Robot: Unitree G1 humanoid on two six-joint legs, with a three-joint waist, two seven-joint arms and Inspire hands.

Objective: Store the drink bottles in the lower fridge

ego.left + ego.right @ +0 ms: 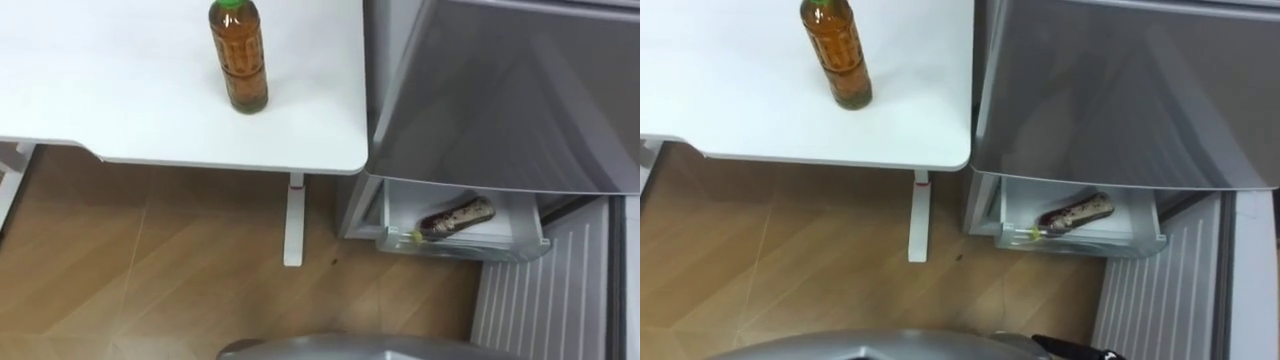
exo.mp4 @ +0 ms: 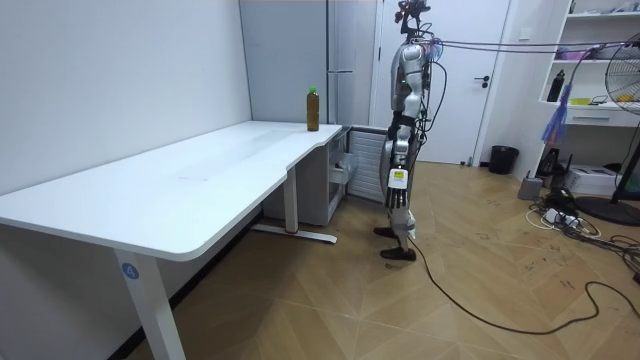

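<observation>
One bottle lies in the open fridge drawer; the standing bottle is on the table. One hand is open; whether the other is open or closed cannot be told. Grasp the standing bottle mid-body, upright

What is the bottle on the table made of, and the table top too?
The bottle looks like clear, glossy plastic: the brown drink shows through, under a green cap. The table top looks like smooth white coated board, with a soft sheen; its core is hidden.
</observation>
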